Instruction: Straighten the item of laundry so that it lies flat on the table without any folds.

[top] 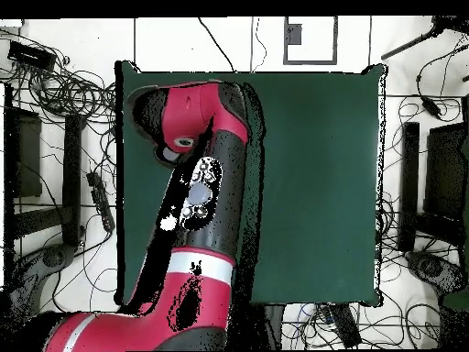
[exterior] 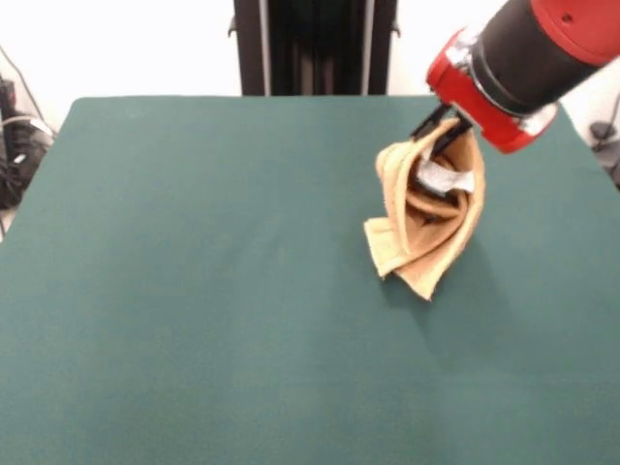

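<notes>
Front view: end effector [exterior: 444, 136] closed on the top of the orange-tan towel [exterior: 426, 218], which hangs bunched in folds, its lower corners touching the green worktop [exterior: 213, 271] toward the right side.

Place: probably a robotics lab | signs: green-clothed table [top: 311, 183], tangled floor cables [top: 55, 92], pedestal-mounted arm [top: 206, 211]

Pale floor [top: 403, 55] (strewn with black cables [top: 64, 92]) under bright light.
</notes>
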You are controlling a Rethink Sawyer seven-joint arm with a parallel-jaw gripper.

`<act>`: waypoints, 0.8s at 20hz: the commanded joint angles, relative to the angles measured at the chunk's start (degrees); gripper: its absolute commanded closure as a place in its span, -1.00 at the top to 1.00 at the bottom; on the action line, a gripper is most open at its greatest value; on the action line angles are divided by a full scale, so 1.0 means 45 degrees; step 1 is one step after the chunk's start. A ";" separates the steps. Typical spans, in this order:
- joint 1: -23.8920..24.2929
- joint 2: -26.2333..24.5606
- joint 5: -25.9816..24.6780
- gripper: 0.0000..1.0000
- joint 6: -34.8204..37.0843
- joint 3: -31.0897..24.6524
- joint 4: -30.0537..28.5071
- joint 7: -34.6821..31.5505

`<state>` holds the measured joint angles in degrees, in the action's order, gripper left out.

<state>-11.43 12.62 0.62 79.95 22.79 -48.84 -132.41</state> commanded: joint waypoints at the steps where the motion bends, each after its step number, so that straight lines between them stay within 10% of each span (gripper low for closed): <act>1: 0.0618 0.2308 -0.0628 -1.00 -0.6631 -0.1642 -0.5583 0.0728; 16: 0.1866 0.4192 -0.4202 -1.00 -1.4537 -0.3375 -0.8616 0.1171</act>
<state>-1.84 28.90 -12.88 22.29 16.87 -75.98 -132.40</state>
